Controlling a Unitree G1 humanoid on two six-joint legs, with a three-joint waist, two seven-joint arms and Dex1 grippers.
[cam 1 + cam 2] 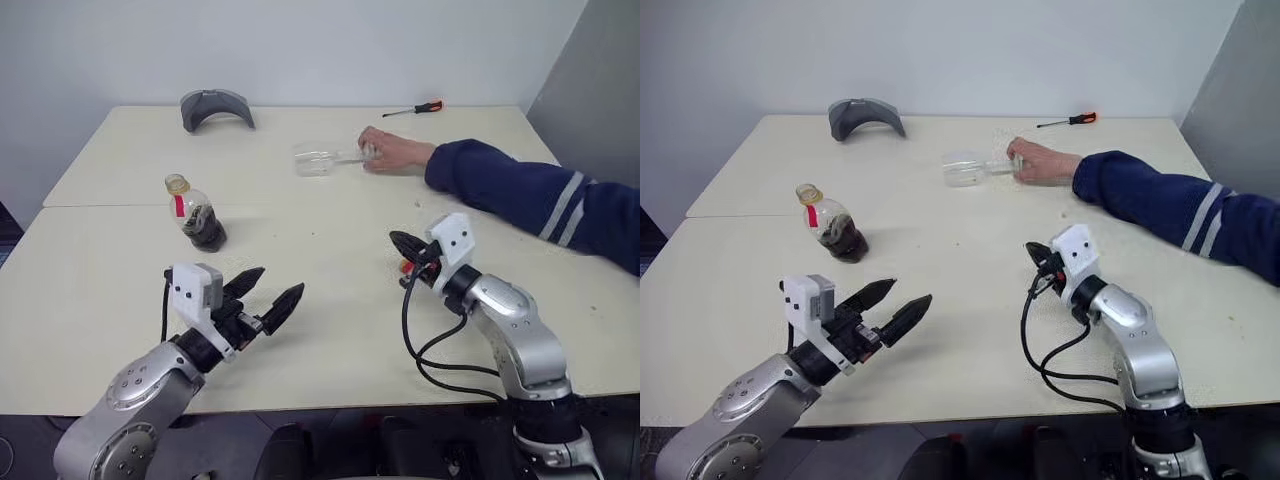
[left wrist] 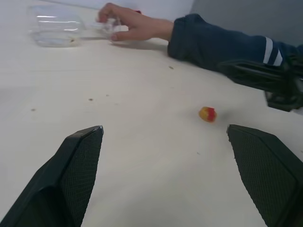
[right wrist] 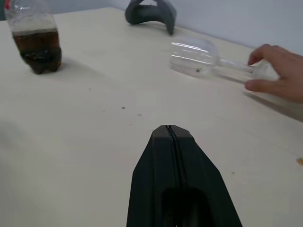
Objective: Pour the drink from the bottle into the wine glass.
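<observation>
The wine glass lies on its side on the counter, toward the far edge. Its long axis runs along that edge: the bowl's open mouth points to the robot's left and the stem to its right. A person's hand in a dark blue sleeve holds the glass at the foot end.

The bottle stands upright nearer the counter's left edge, its open mouth up, with the dark drink filling the lower part of the body.

I count one glass, one bottle, one grey curved object near the far edge, one screwdriver with a red handle near the far right corner, and one small red and yellow piece lying on the counter below the right hand.

The left hand hangs over the near edge, roughly level, with its two black fingers spread wide and nothing between them. The right hand is over the near right part of the counter, also level and turned a little leftward; its fingers are pressed together and hold nothing.
</observation>
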